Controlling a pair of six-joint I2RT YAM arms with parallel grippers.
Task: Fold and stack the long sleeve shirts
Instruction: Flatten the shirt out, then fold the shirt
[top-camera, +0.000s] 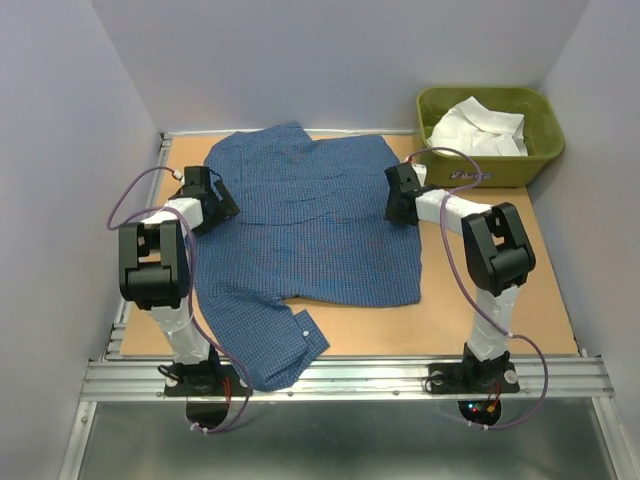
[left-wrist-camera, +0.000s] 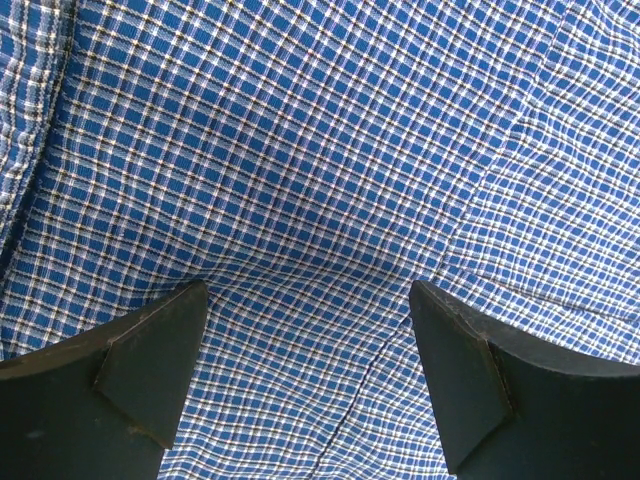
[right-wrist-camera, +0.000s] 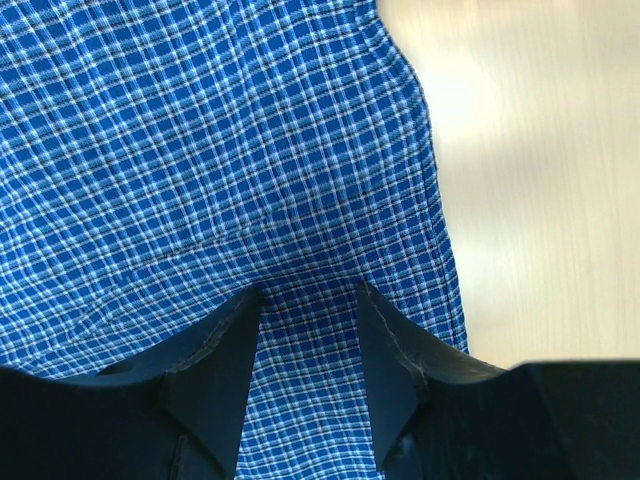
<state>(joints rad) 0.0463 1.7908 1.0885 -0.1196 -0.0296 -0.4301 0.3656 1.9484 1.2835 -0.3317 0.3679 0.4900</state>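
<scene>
Top external view: the blue shirt lies spread beneath both tools. Our left gripper gapes wide over cloth. Our right gripper is half-narrowed astride the shirt's edge; we cannot tell whether it grips. We judge the first fold is starting: pinch both sides, then lift inward.

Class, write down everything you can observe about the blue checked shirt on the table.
The blue checked shirt is soft woven cloth, fine white and dark lines on blue. It lies spread but rippled on the table, one cuffed sleeve with a white button reaching over the near edge. The left gripper, jaws wide, is down at its left side; the right gripper, jaws narrower, at its right edge. Whether the right pinches cloth cannot be told.
</scene>
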